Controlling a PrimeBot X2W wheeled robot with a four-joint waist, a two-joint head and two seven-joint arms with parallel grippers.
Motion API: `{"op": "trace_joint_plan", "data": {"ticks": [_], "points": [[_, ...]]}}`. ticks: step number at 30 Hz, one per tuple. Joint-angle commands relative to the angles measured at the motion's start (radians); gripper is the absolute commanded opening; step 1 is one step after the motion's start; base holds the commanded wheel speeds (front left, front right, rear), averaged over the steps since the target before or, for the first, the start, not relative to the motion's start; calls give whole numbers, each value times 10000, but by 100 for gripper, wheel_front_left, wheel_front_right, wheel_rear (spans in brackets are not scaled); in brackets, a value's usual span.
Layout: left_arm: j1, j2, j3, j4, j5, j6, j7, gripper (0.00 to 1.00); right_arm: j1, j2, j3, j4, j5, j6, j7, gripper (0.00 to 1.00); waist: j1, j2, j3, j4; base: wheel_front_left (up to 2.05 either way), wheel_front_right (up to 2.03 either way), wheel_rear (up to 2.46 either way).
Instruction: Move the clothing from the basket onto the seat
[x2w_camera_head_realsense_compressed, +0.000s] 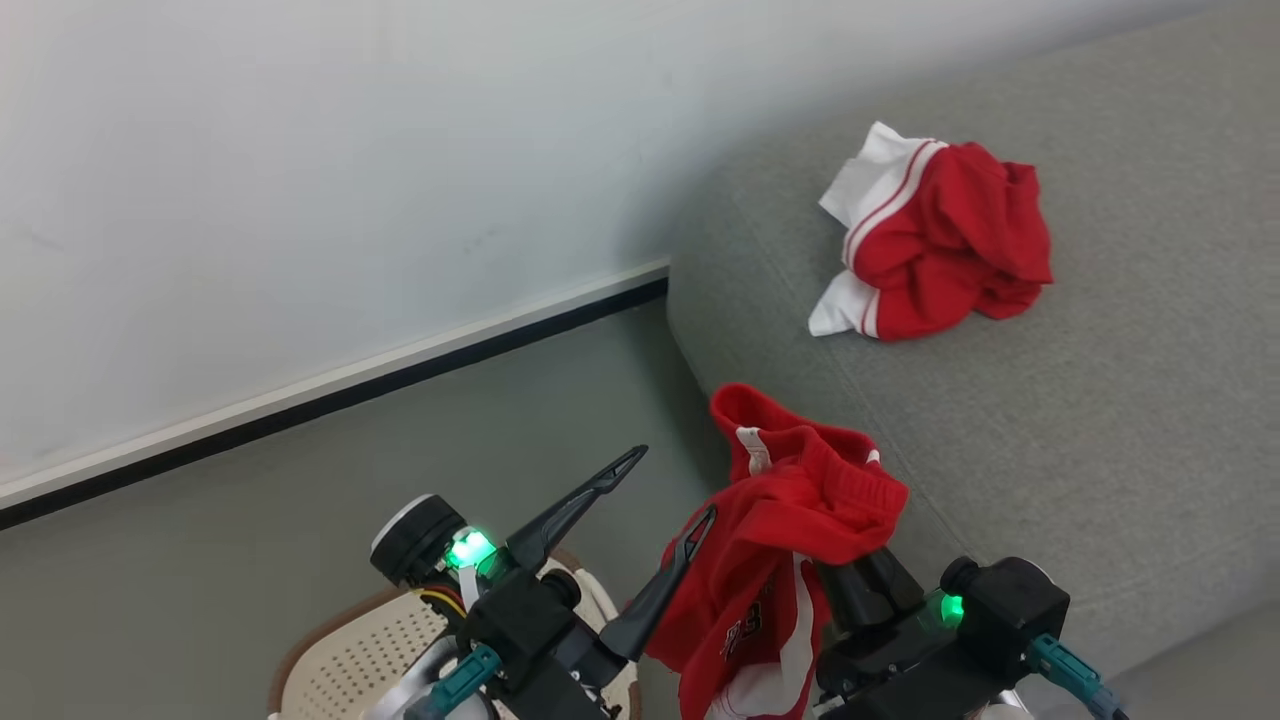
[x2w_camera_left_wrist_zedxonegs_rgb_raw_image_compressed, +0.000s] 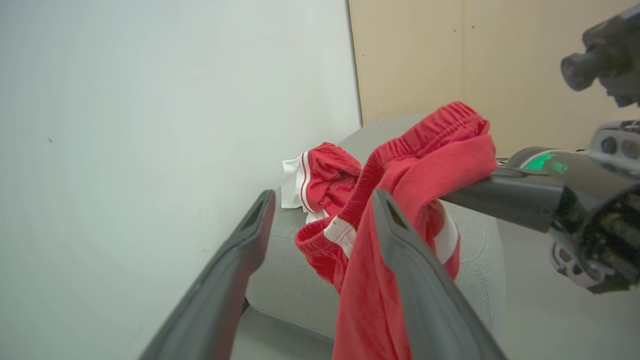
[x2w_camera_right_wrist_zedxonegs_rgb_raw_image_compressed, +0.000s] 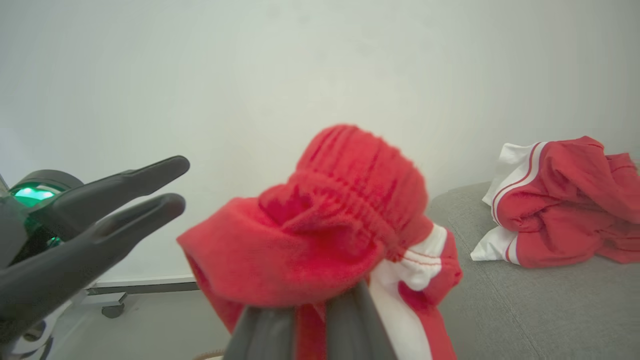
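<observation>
Found the right gripper (x2w_camera_head_realsense_compressed: 858, 565) closed tight on a red garment (x2w_camera_head_realsense_compressed: 790, 500), pinched at the bunched elastic waistband, fingers buried in the folds. Saw the cloth draped over and down from that pinch, long axis near vertical, white side panel and lettering toward the near side. Placed that load at the near left corner of the seat (x2w_camera_head_realsense_compressed: 1100, 420), topmost folds level with the cushion's rounded edge, lower tail dangling over the floor (x2w_camera_head_realsense_compressed: 560, 400), seemingly short of the upholstery. Judged the open grey cushion to lie right and far of the grip, so called for a carry rightward and farther in before any release; counted the right arm as the nearer one. Noted the left gripper (x2w_camera_head_realsense_compressed: 675, 487) spread wide and empty just left of the hanging cloth; could not tell whether its right finger brushed the fabric. Spotted the basket (x2w_camera_head_realsense_compressed: 350, 650) low at the near left, beneath that arm. Marked a second red-and-white garment (x2w_camera_head_realsense_compressed: 940, 250) already crumpled on the seat, far right, well apart from the held one.
</observation>
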Motion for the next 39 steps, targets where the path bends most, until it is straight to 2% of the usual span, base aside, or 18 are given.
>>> {"op": "trace_joint_plan", "data": {"ticks": [1,16,32,39], "points": [[-155,66,-15,-32,52,1,21,100,-124,60,-27,-77,-51,-3,-7,0,0,-1,292,-454,0,0,0],[-604,320,-198,-112,51,-82,282,100,-187,525,-289,-275,-187,-3,-8,0,0,-1,944,-2024,0,0,0],[-1354,219,-770,366,-152,-371,182,100,174,829,-1087,-663,-560,-3,-6,0,0,-1,1513,-2181,0,0,0],[-1594,359,-876,384,-143,-432,306,100,-288,966,-1453,-824,-209,-3,-8,0,0,-1,1870,-2188,0,0,0]]}}
